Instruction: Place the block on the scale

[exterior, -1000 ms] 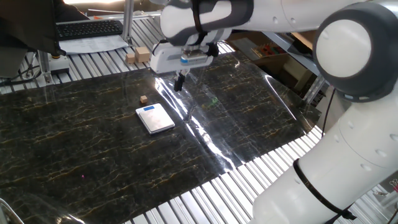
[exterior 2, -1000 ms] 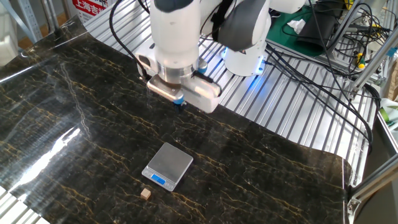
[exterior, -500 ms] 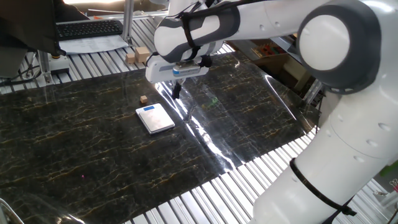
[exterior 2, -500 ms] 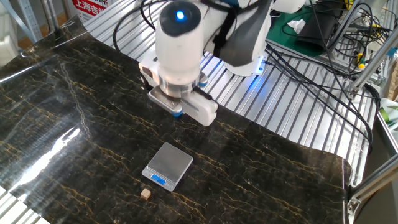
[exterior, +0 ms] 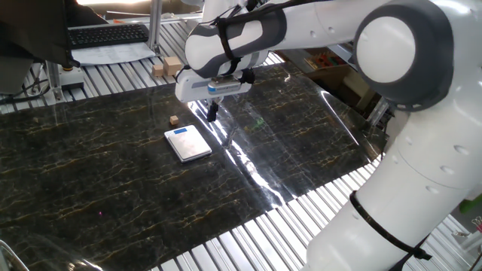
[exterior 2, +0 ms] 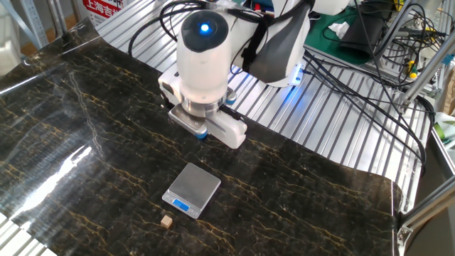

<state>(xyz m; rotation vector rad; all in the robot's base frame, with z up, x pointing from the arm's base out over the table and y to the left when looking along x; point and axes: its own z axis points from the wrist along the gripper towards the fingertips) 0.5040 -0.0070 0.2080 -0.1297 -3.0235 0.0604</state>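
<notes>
**Block not on the scale yet**

The block (exterior: 174, 120) is seen lying on the dark marbled surface (exterior: 113, 188), just beside the scale (exterior: 187, 143) near its blue strip, left of center. The pincer (exterior: 212, 114) is held above the surface, empty and closed.

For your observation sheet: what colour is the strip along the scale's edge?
Blue, clearest on the scale in the other fixed view.

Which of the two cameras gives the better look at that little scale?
The other fixed view: the scale lies unobstructed, plate and blue strip clear. In one fixed view, the scale also shows whole, but the arm hangs close beside it.
</notes>
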